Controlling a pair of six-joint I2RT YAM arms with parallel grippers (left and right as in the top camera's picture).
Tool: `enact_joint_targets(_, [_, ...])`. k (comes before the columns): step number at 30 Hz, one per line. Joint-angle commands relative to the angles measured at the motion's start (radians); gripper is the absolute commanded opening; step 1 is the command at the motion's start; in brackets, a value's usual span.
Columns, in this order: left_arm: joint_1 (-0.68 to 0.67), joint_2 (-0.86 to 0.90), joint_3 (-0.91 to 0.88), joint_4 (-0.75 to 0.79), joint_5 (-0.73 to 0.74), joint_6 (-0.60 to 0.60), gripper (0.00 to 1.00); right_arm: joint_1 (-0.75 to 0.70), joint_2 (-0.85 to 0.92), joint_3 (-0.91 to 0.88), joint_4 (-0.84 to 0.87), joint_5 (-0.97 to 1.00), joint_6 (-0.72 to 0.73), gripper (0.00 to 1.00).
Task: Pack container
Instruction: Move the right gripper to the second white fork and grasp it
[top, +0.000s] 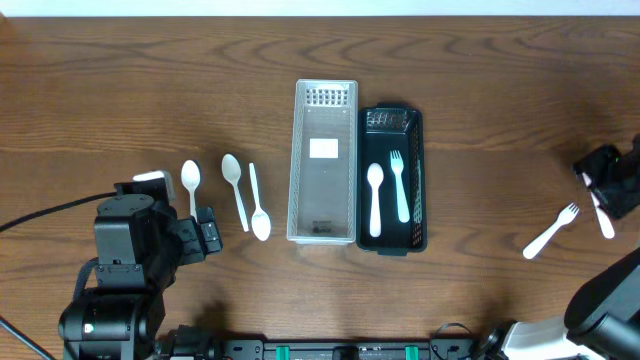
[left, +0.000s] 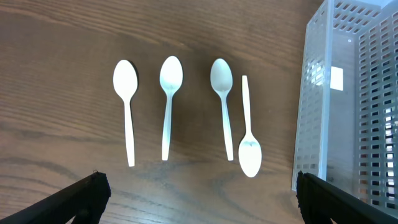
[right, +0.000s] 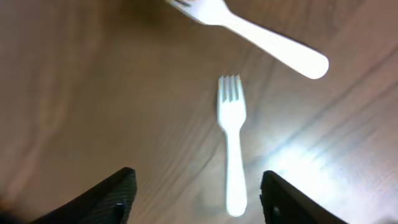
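Wooden worktop (top: 500, 90): nearest, at left, the left jaws gape wide and empty by four white spoons (left: 168, 106). Mid-worktop lies a clear basket (top: 322, 200); just right of it, a black tray (top: 419, 180) holds a spoon (top: 374, 200) and a fork (top: 400, 190). At right, the right jaws hang open, empty, over two forks (right: 231, 143).

Our left arm (top: 125, 260) sits at about 8 o'clock in the overhead view, with the left tool (left: 199, 191) spread wide and empty. Our right arm (top: 612, 295) is over at 4 o'clock, and the right tool (right: 198, 182) up at 3 o'clock is spread too, gripping nothing.
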Motion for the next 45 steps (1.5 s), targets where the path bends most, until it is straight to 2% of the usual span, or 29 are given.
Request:
enact_joint_targets(1, [0.006, 0.002, 0.014, -0.003, -0.001, -0.010, 0.98, -0.035, 0.020, -0.089, 0.066, -0.002, -0.075, 0.72])
enact_joint_targets(5, [0.006, 0.002, 0.014, -0.006, -0.001, -0.009, 0.98, -0.062, 0.055, -0.143, 0.133, -0.001, -0.074, 0.73])
enact_joint_targets(16, [0.006, 0.002, 0.013, -0.010, -0.001, -0.009, 0.98, -0.067, 0.211, -0.145, 0.215, -0.002, -0.077, 0.77])
enact_joint_targets(23, [0.006, 0.002, 0.013, -0.009, -0.001, -0.010, 0.98, -0.066, 0.237, -0.145, 0.232, -0.009, -0.082, 0.77])
enact_joint_targets(27, [0.006, 0.002, 0.013, -0.009, -0.001, -0.009, 0.98, -0.066, 0.237, -0.145, 0.232, -0.008, -0.082, 0.65])
enact_joint_targets(31, [0.006, 0.002, 0.013, -0.008, -0.001, -0.009, 0.98, -0.066, 0.237, -0.145, 0.228, -0.009, -0.082, 0.38])
enact_joint_targets(33, [0.006, 0.002, 0.013, -0.008, -0.001, -0.009, 0.98, -0.066, 0.237, -0.145, 0.228, -0.010, -0.082, 0.30])
enact_joint_targets(36, [0.006, 0.002, 0.013, -0.008, -0.001, -0.010, 0.98, -0.065, 0.237, -0.145, 0.228, -0.017, -0.082, 0.25])
enact_joint_targets(40, [0.006, 0.002, 0.013, -0.008, -0.001, -0.009, 0.98, -0.065, 0.237, -0.145, 0.228, -0.037, -0.082, 0.13])
enact_joint_targets(45, [0.006, 0.002, 0.013, -0.006, -0.001, -0.010, 0.98, -0.034, 0.220, -0.134, 0.205, -0.085, -0.082, 0.10])
